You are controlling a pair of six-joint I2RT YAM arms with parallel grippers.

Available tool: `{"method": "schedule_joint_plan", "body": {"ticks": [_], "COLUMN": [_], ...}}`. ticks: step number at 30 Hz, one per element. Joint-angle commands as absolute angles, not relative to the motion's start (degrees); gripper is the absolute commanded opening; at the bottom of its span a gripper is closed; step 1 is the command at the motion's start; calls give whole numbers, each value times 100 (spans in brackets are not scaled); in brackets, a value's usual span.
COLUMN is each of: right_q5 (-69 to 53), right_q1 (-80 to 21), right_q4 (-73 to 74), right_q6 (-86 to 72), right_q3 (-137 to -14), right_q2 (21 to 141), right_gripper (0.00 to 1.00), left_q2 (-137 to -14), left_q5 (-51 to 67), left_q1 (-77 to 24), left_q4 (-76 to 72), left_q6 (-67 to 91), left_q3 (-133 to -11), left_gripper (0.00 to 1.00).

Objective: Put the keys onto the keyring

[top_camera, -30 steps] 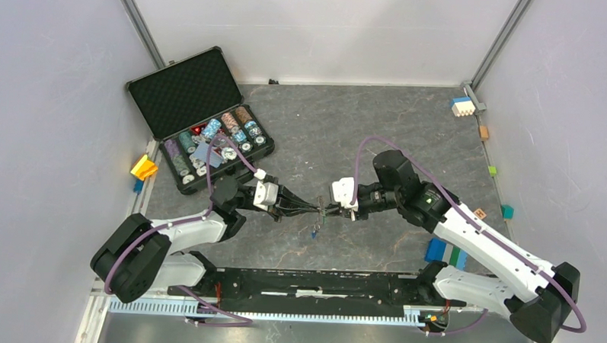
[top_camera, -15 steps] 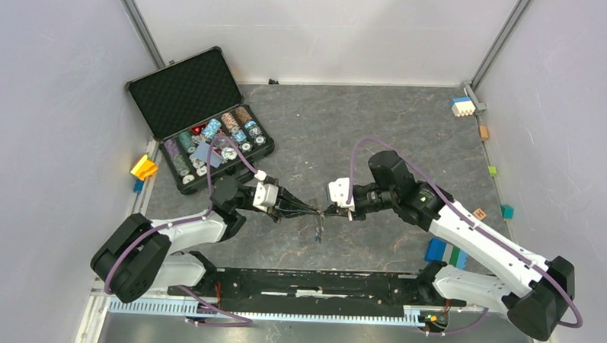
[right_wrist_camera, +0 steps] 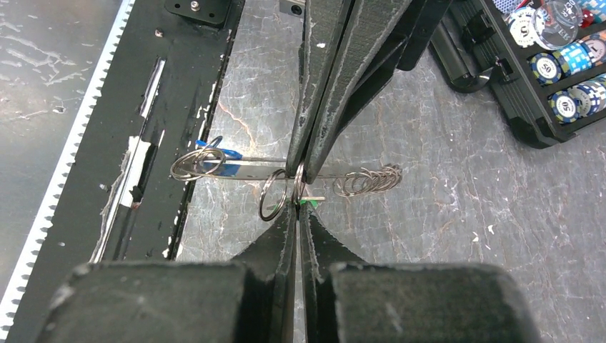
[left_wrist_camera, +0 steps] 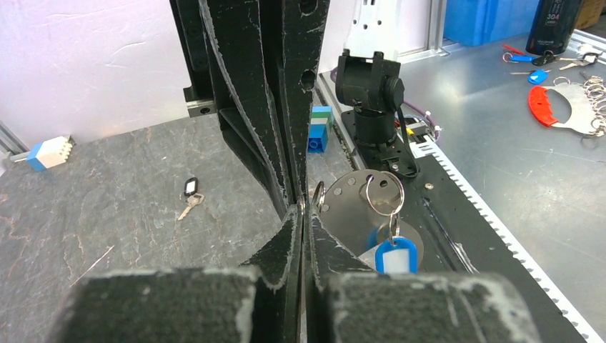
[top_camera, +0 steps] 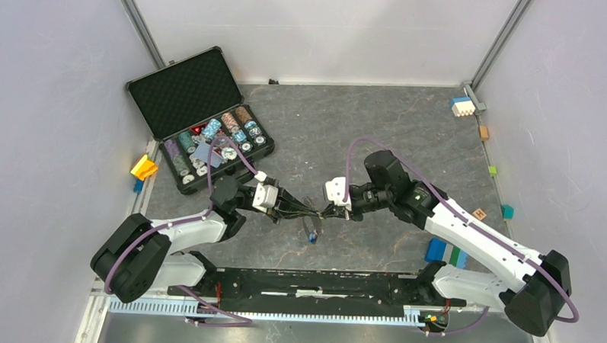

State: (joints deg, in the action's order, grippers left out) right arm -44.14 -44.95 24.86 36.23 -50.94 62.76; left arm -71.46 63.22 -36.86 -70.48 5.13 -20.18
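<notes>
Now that the right tool (right_wrist_camera: 298,190) has narrowed from part-open to pinched, apparently on the green key (right_wrist_camera: 309,202), it meets the closed left tool (left_wrist_camera: 301,206) gripping the keyring (right_wrist_camera: 371,180). The blue key (left_wrist_camera: 395,256) hangs beneath both. Threading looks imminent.

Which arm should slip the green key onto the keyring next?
Right, probably: the right end effector seems to pinch the green key right at the keyring, which the left end effector clamps steady.
</notes>
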Motion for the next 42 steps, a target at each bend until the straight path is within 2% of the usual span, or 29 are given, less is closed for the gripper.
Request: {"method": "schedule_joint_plan", "body": {"ticks": [1,6,12,32,42], "right_q5": [-4485,-4456,-4341,-4430,-4324], "right_q1": [-4600,-4674,-4676,-4679,-4676], "right_q4": [2225,2197,2150,1868,1660], "right_q6": [3551,3560,3663,3606,3522], "right_q3": [-5113,-5181,-5075,-4870,-4773], "right_q2": [6363,6399,6146,5827,5818], "right_gripper": [8,12,22,22,18], "left_q2": [-7032,-7044,-7048,-7203,-7233], "left_q5": [6423,6451,6443,6249,6249], "left_q1": [-3751,-3754,-3759,-3753,-3757], "left_q4": [-7470,-7487,-7517,-7692,-7733], "left_q6": [694,688,709,1048,1081], "left_q3": [-2193,-2180,-2127,-2214,-2206], "left_gripper": [2,2,2,2,2]}}
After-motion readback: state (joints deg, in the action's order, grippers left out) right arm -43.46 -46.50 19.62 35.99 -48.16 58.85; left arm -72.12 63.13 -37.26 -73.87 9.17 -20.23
